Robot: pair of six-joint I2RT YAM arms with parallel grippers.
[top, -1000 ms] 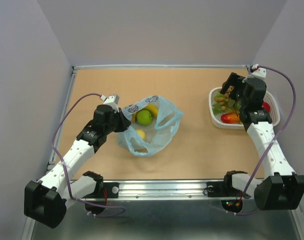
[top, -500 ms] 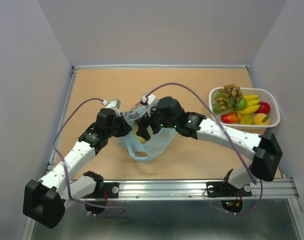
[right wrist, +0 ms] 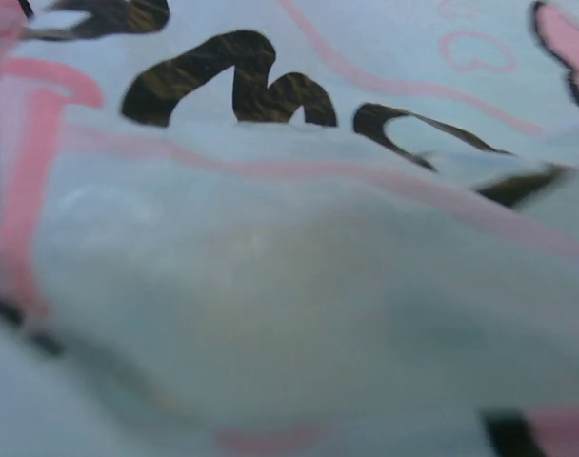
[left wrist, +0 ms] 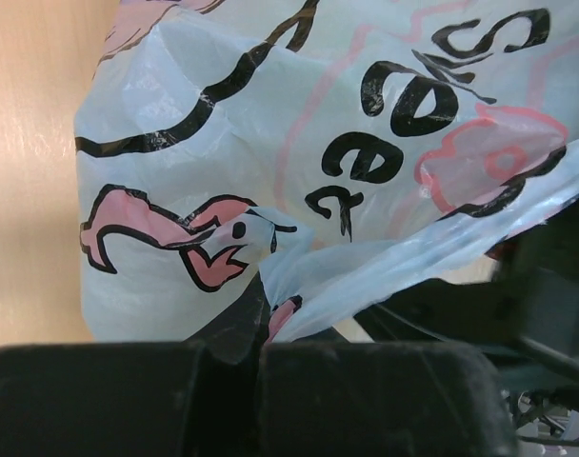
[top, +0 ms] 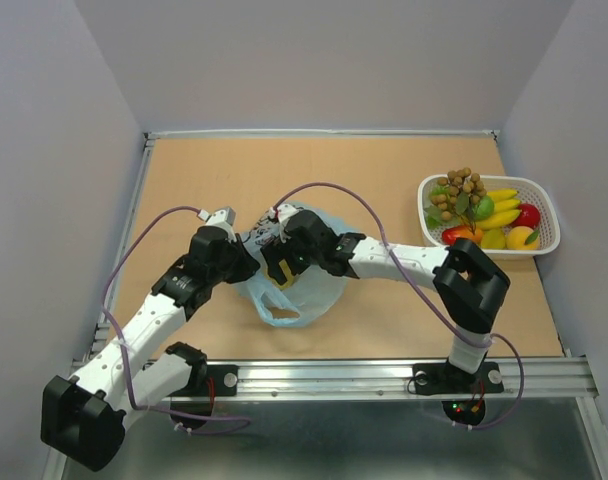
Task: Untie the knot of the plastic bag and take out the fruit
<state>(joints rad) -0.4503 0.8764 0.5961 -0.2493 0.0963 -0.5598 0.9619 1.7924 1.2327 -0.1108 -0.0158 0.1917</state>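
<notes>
The light blue plastic bag (top: 302, 296) lies on the table left of centre. My left gripper (top: 244, 262) is at its left edge. In the left wrist view the left gripper (left wrist: 257, 335) is shut on a fold of the printed bag (left wrist: 299, 143). My right gripper (top: 278, 264) reaches from the right and presses down into the top of the bag. The right wrist view shows only blurred bag film (right wrist: 289, 286), with no fingers. A bit of yellow fruit (top: 283, 281) shows through the bag under the right gripper. The knot is hidden.
A white basket (top: 549, 245) at the right edge holds a brown grape-like bunch (top: 462, 184), yellow bananas (top: 500, 206), a green fruit (top: 482, 208) and red and orange pieces. The right arm's forearm (top: 404, 262) spans the table middle. Walls enclose the table on three sides.
My right arm has swung from the basket across to the bag and lowered its gripper into the bag's top. My left gripper has kept its hold at the bag's left edge.
</notes>
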